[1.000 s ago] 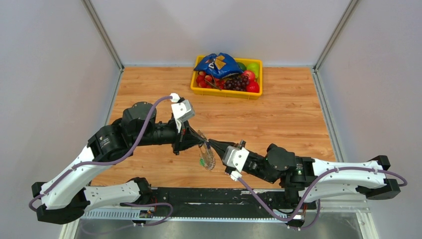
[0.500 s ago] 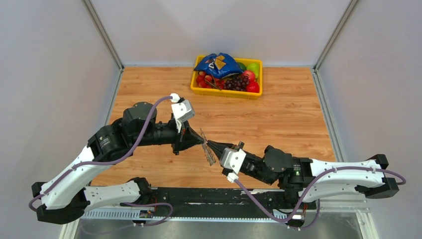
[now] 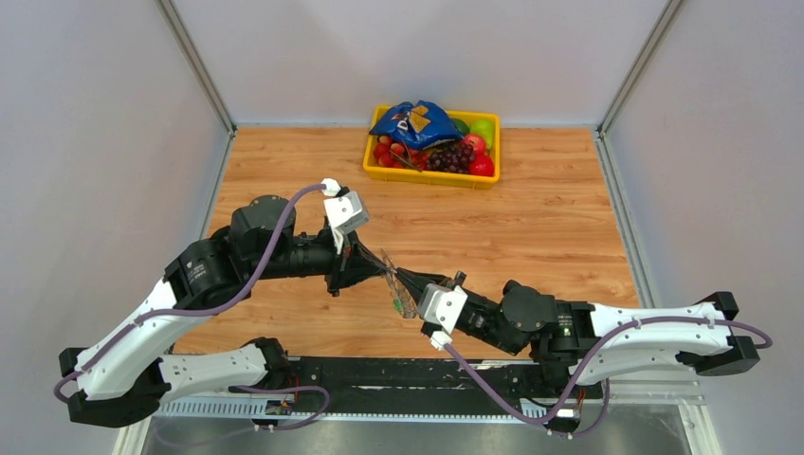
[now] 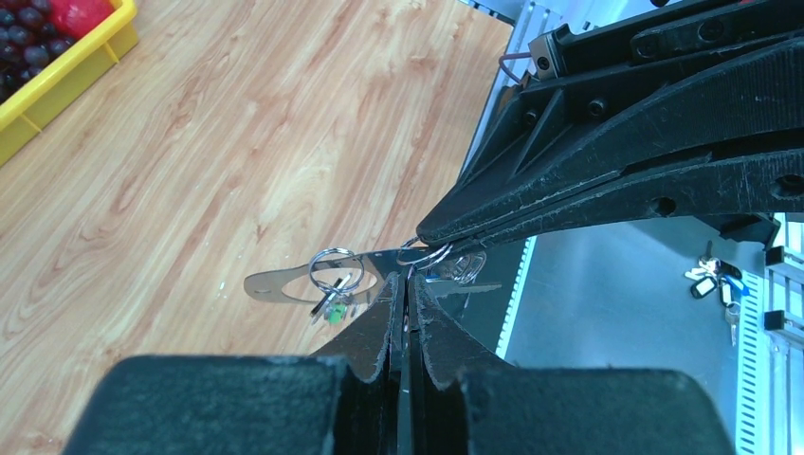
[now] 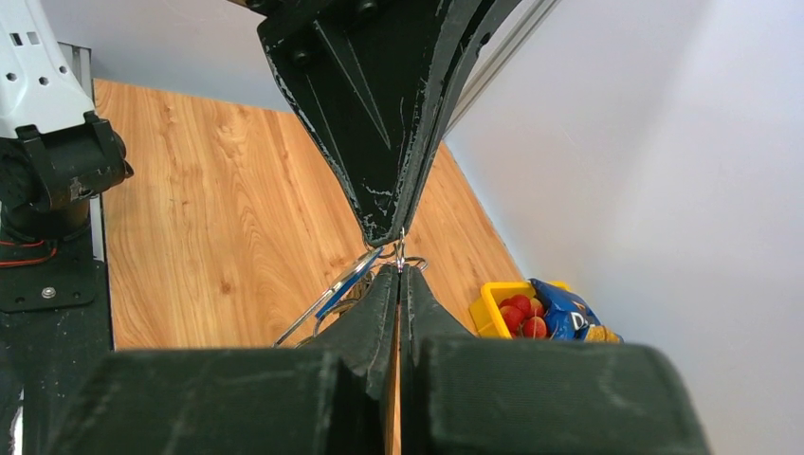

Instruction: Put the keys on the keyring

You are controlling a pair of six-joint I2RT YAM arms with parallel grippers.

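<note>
Almost still, the right end effector [image 5: 399,273] is met tip to tip by the left end effector [image 4: 408,284]; both are clamped shut on the keyring [image 3: 402,296], keys [image 4: 334,313] hung just beneath

Two arms [image 3: 237,270] [image 3: 569,327], one held keyring [image 3: 399,290], one yellow bin [image 3: 431,177], one blue bag [image 3: 417,121].

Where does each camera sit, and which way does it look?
Top external: high behind the arms, looking down on the table; both arms show.
Left wrist: on the left arm, looking past its left fingers at the keyring.
Right wrist: on the right arm, looking past its right fingers at the same keyring.
Shared: both wrist views show the yellow tray.
</note>
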